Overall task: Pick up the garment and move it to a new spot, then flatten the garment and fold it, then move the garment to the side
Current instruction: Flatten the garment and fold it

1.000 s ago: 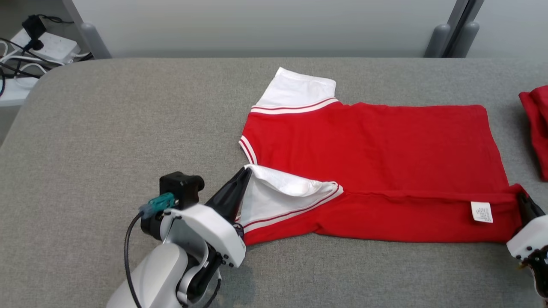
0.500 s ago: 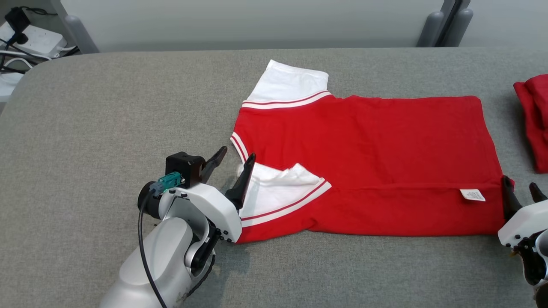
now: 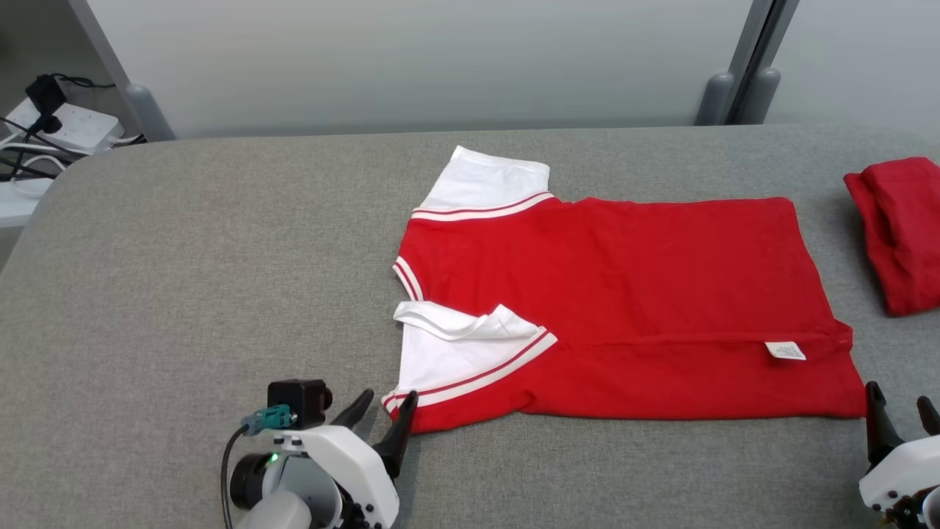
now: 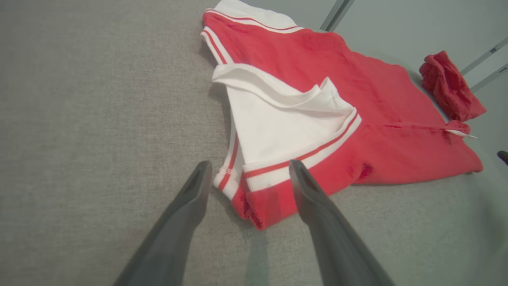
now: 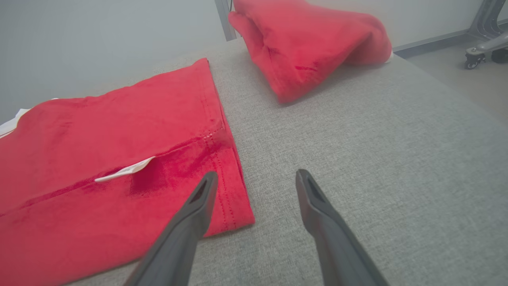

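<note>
Red garment lies spread on the table, near edge folded over. The left gripper sits by the sleeve corner, the right gripper by the hem corner, both with fingers apart and empty. Light, limp cloth, I reckon: pinch those corners

We are viewing the garment on the worktop.
The left claw is sitting at its near left corner, the right claw at its near right, a cloth bundle farther right.
</note>
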`<state>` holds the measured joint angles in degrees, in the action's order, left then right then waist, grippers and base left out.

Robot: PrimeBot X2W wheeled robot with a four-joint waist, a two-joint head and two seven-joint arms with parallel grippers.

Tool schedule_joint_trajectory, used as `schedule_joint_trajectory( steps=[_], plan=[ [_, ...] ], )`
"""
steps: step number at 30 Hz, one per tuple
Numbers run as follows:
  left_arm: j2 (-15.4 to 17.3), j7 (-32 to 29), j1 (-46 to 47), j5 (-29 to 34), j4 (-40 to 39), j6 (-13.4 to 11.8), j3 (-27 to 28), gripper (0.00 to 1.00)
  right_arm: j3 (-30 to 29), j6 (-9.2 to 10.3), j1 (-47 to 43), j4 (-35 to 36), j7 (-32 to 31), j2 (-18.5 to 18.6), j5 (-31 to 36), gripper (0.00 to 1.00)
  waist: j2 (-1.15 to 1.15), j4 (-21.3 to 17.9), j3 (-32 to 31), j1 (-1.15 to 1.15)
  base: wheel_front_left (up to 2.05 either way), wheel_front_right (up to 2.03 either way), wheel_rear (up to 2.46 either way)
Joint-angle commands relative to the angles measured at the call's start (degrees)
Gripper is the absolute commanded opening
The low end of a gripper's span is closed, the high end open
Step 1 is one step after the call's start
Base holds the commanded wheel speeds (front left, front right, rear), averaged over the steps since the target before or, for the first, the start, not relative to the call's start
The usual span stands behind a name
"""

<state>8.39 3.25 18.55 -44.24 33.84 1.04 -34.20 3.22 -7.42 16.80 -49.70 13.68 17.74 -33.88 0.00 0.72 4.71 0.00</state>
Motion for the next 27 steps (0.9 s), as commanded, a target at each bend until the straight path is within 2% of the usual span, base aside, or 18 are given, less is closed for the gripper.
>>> schedule_joint_trajectory(
  steps=[1, 10, 11, 12, 13, 14, 27],
  plan=[
    [0.7, -1.0, 0.8, -1.4, -1.9, -0.8, 2.3, 1.00, 0.8, -0.07, -0.4, 1.7, 1.1, 0.9, -0.5, 1.00, 0.00, -0.2, -0.3, 0.00, 0.00, 0.00, 0.00],
    [0.1, -6.4, -0.1, -3.1, -1.6, -2.8, 1.5, 1.00, 0.7, -0.07, -1.1, 3.0, 1.3, 0.4, 0.4, 1.00, 0.00, -1.6, -0.3, 0.00, 0.00, 0.00, 0.00],
    [0.1, -6.6, 0.0, -3.3, -1.4, -2.7, 1.4, 0.86, 0.8, -0.07, -1.1, 3.1, 1.3, 0.4, 0.4, 1.00, 0.00, -1.8, -0.2, 0.00, 0.00, 0.00, 0.00],
    [0.0, -6.7, 0.0, -3.4, -1.3, -2.6, 1.5, 0.52, 0.9, -0.07, -1.0, 3.3, 1.3, 0.4, 0.3, 1.00, 0.00, -1.9, -0.1, 0.00, 0.00, 0.00, 0.00],
    [0.1, -6.7, 0.2, -3.3, -1.1, -2.5, 1.3, 0.24, 1.0, -0.07, -1.0, 3.5, 1.3, 0.4, 0.2, 1.00, 0.00, -2.0, 0.0, 0.00, 0.00, 0.00, 0.00],
    [0.1, -6.6, 0.3, -3.2, -0.9, -2.4, 1.3, 0.00, 1.2, -0.07, -0.9, 3.5, 1.2, 0.4, 0.1, 1.00, 0.00, -2.1, 0.0, 0.00, 0.00, 0.00, 0.00],
    [0.9, -6.0, 1.1, -3.6, 0.6, -1.2, 1.3, 0.00, 4.4, -0.07, 2.9, 0.7, -3.5, -1.3, -5.8, 1.00, 0.00, -1.8, 0.6, 0.00, 0.00, 0.00, 0.00]
  ],
)
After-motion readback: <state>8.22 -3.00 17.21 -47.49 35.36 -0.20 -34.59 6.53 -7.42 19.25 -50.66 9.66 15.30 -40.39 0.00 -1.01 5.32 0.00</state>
